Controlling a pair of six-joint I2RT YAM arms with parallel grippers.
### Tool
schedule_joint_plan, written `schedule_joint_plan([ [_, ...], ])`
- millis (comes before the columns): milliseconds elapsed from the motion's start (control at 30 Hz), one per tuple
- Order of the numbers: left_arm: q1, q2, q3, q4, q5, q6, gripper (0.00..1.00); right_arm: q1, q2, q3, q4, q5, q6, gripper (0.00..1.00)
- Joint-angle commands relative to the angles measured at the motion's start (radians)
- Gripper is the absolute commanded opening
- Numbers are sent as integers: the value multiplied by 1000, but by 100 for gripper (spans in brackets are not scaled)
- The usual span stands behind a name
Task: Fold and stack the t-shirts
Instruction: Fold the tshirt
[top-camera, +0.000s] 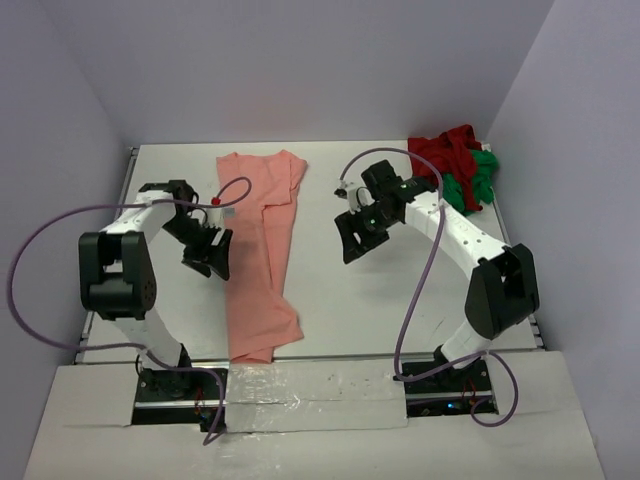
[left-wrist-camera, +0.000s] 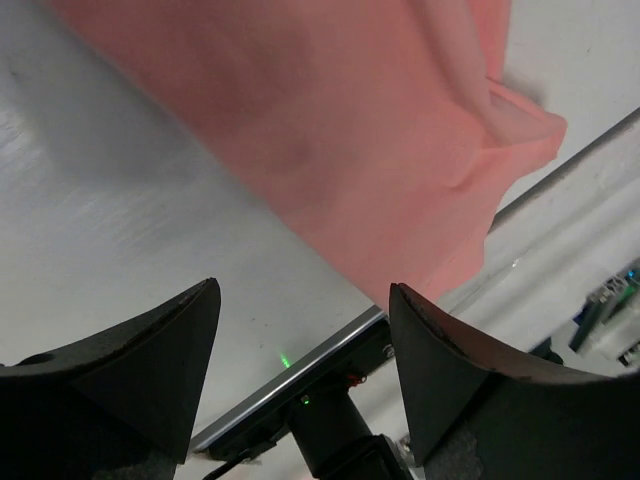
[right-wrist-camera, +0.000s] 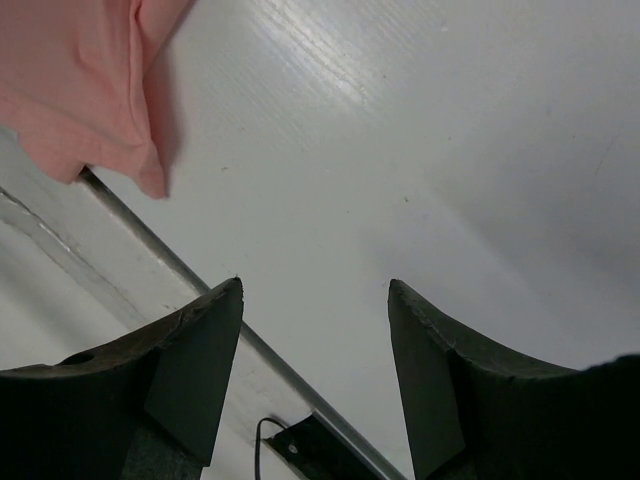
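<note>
**Left jaws hovering beside the salmon-pink t-shirt (top-camera: 262, 250)**

The shirt is lying as a long strip, far to near, on the worktop (top-camera: 350, 310), just right of the left jaws; both pairs are gaping, empty. The right jaws are hanging farther off, while the dark red t-shirt (top-camera: 440, 150) and green t-shirt (top-camera: 472, 185) are lying heaped far right.

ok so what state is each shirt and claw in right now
salmon-pink t-shirt: folded lengthwise into a long strip, lying flat
dark red t-shirt: crumpled in a heap, far right corner
bright green t-shirt: crumpled in the same heap
left claw: open, empty
right claw: open, empty
</note>
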Motion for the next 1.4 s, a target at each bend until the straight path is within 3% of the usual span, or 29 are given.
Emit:
schedule_joint_plan([
  [0, 7, 73, 57, -93, 55, 67, 77, -4, 16, 101, 11, 3, -27, 67],
  [133, 9, 182, 70, -119, 54, 77, 77, -6, 50, 149, -2, -5, -38, 67],
  [767, -3, 311, 48, -9, 146, 101, 70, -4, 85, 227, 13, -54, -12, 67],
  [933, -2, 192, 34, 95, 147, 65, 68, -6, 48, 178, 73, -65, -12, 65],
  [1033, 0, 78, 7, 249, 111, -11, 67, -6, 48, 156, 97, -43, -7, 62],
  [1200, 1, -94, -26, 523, -75, -178, 66, -4, 45, 123, 128, -33, -12, 56],
  [1367, 7, -135, 14, 572, -177, -245, 67, -4, 33, 130, 122, -7, -20, 58],
])
